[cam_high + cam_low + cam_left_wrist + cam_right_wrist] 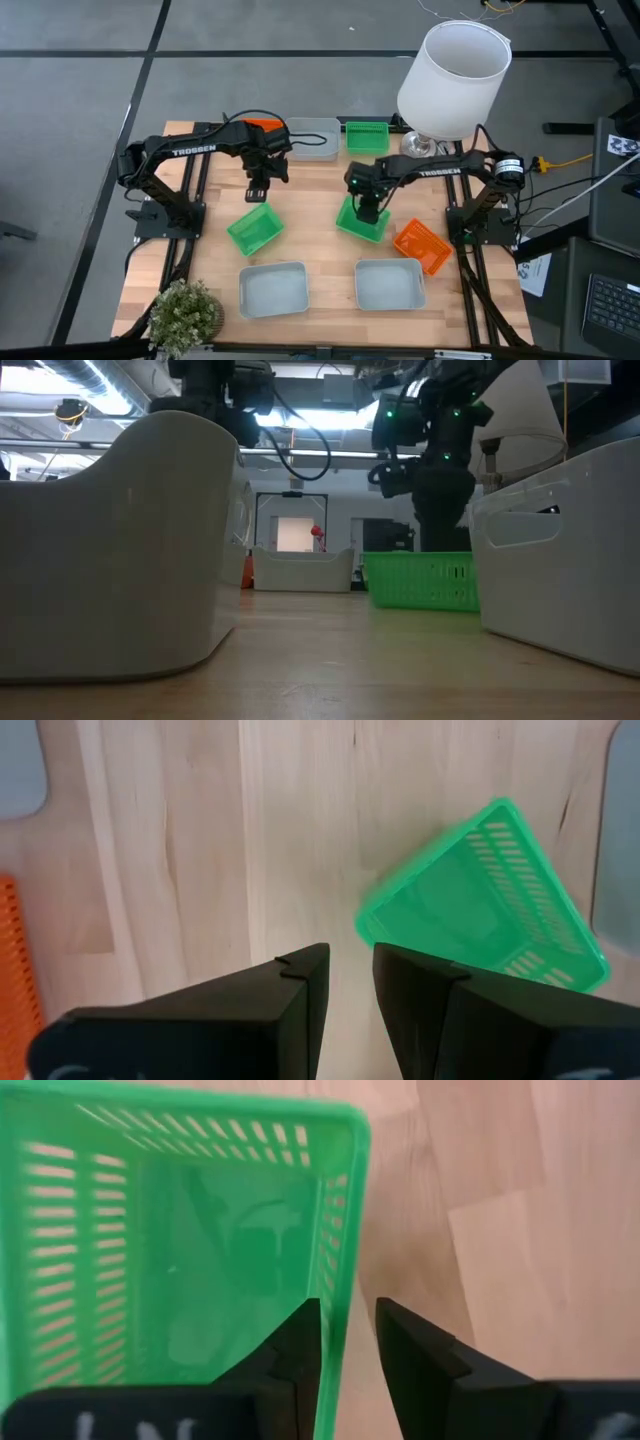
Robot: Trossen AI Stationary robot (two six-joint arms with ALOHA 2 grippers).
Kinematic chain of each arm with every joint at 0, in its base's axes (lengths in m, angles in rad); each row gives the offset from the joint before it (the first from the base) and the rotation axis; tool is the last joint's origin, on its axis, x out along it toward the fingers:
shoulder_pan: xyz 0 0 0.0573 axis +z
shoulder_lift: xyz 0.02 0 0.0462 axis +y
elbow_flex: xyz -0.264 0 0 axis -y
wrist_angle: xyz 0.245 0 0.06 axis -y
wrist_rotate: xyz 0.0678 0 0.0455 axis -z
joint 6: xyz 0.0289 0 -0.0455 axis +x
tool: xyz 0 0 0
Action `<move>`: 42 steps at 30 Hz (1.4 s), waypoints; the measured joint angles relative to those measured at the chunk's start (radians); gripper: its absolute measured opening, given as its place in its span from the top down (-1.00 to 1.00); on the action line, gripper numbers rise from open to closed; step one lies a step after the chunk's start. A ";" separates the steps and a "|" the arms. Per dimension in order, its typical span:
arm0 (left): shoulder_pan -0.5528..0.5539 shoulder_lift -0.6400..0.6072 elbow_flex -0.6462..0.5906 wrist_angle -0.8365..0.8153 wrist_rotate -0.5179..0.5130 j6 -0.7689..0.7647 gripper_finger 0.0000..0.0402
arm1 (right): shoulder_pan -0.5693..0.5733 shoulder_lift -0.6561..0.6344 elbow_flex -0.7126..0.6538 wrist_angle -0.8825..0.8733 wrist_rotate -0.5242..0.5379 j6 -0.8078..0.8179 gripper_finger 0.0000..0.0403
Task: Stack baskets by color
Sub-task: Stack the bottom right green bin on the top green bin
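Note:
A green basket [360, 224] rests on its base at mid-table. My right gripper [366, 208] comes down on it, open, with one finger inside and one outside a side wall [345, 1230]. A second green basket [255, 228] lies left of it. My left gripper [257, 192] hangs open above bare wood just beyond that one, with nothing between its fingers [300, 980]. An orange basket [422, 246] sits at the right. Two pale grey baskets [272, 288] [390, 284] stand near the front edge. At the far edge are a grey basket [313, 138], a green one [367, 136] and an orange one [262, 124] half hidden by the left arm. My right gripper stands astride the green basket's side wall [342, 1315], pointing down from above, one finger in the hollow and one outside over the wood. The jaws are not closed on the wall, and I cannot tell whether a finger touches it. The basket sits flat on the table.
A big white lampshade [455, 75] stands at the far right corner, close behind the right arm. A small potted plant [185, 312] sits at the near left corner. In the low view, the two near grey baskets [120, 540] [570, 550] block most of the sight line.

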 joint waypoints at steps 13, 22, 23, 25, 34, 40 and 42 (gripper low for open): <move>0.000 0.000 0.000 0.036 0.000 0.000 0.64 | 0.000 0.001 -0.150 0.229 0.011 0.035 0.74; 0.000 0.000 0.000 0.029 -0.071 0.000 0.64 | -0.031 0.001 0.118 -0.039 0.274 -0.195 0.99; 0.000 0.000 0.000 0.028 -0.097 -0.001 0.64 | -0.041 0.001 0.166 -0.065 0.318 -0.235 0.99; 0.000 0.000 0.000 0.024 -0.133 -0.001 0.64 | -0.067 0.001 0.260 -0.108 0.393 -0.330 0.99; -0.001 -0.032 -0.074 0.021 -0.124 -0.017 0.64 | -0.279 0.103 0.781 -0.366 0.478 -0.557 1.00; -0.026 -0.105 -0.237 0.177 -0.057 -0.113 0.65 | -0.325 0.357 1.185 -0.612 0.456 -0.630 1.00; -0.047 -0.128 -0.255 0.188 -0.055 -0.139 0.65 | -0.329 0.427 1.250 -0.602 0.406 -0.677 1.00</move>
